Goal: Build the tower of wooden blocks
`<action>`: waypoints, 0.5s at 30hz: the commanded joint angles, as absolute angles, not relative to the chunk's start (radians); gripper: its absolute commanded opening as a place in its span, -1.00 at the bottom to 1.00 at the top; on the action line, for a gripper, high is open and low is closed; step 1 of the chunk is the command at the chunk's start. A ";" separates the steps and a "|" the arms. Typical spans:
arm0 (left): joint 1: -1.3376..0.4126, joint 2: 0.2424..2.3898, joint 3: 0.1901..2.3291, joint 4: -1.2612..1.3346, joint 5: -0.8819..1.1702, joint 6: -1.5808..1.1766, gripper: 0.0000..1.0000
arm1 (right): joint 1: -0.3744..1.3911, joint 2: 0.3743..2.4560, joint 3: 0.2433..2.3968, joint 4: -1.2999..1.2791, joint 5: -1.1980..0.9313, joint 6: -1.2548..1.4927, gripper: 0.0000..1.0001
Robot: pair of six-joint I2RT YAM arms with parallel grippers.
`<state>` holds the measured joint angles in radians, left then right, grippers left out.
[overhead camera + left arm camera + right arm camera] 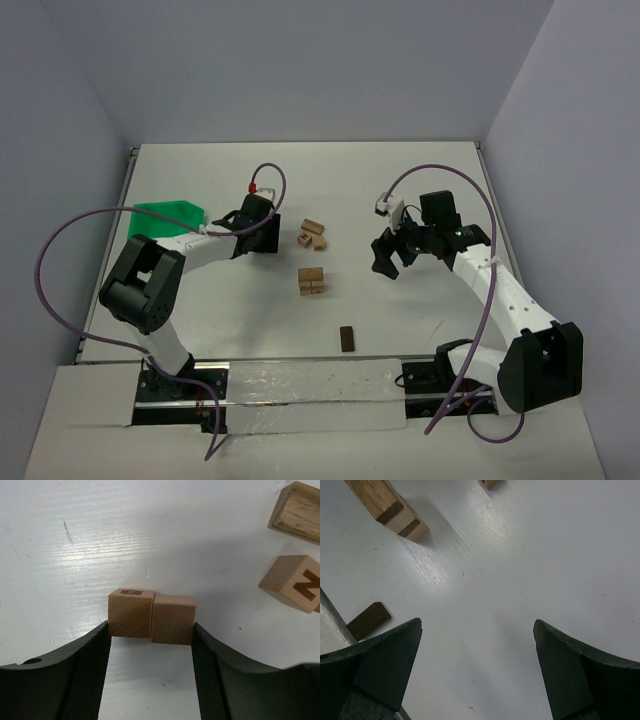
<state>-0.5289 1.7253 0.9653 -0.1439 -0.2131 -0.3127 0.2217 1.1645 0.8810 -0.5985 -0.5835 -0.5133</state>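
Note:
My left gripper [151, 630] is shut on two light-tan wood cubes [151, 617] pressed side by side between its fingertips, low over the table. In the top view the left gripper [272, 236] hides them. Three loose wood blocks [313, 235] lie just right of it; they also show in the left wrist view [292, 582]. The short tower [311, 281] stands in the middle of the table and shows in the right wrist view [387, 505]. My right gripper [388, 258] is open and empty right of the tower, over bare table [477, 630].
A green bin [168, 215] stands at the left, behind the left arm. A dark brown block [347, 339] lies near the front, below the tower, and also shows in the right wrist view [367, 620]. Grey walls enclose the white table.

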 commanded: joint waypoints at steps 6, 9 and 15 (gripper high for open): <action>-0.528 1.770 1.004 -0.230 -0.220 -0.341 0.33 | 0.218 1.158 0.925 -0.601 -0.583 -0.500 0.99; -0.528 1.762 1.009 -0.229 -0.225 -0.329 0.63 | 0.217 1.157 0.925 -0.601 -0.584 -0.501 0.99; -0.526 1.733 1.024 -0.233 -0.223 -0.290 0.92 | 0.218 1.151 0.923 -0.603 -0.581 -0.503 0.99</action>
